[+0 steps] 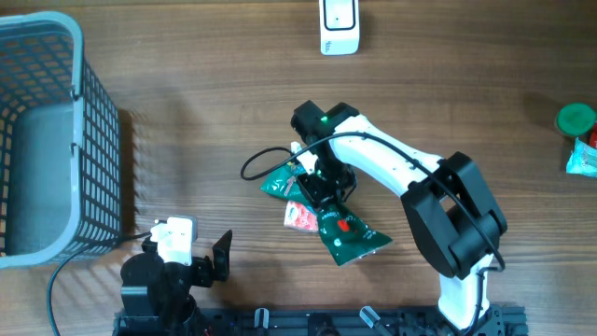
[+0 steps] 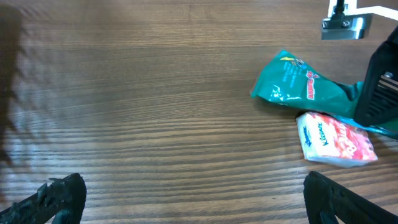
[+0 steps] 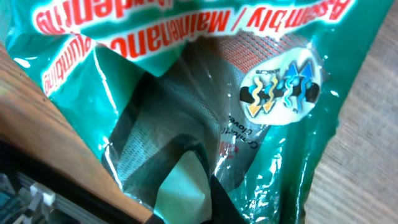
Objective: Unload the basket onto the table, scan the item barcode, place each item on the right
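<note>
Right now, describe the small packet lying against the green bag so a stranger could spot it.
Find the white right arm at the middle of the table; a green bag lies under it. The packet rests against that bag, small and rectangular, the only red-and-white thing there.

The green packet (image 3: 199,93) carries upside-down red lettering, "Assembly / Maintenance", with the rest cut off. The white-and-red pack (image 2: 336,138) bears blue lettering that looks like "Kleenex".

Wooden table (image 1: 187,93): mesh basket (image 1: 93,140), green packet (image 1: 350,233), tissue pack (image 1: 300,217), white scanner (image 1: 339,26).
</note>
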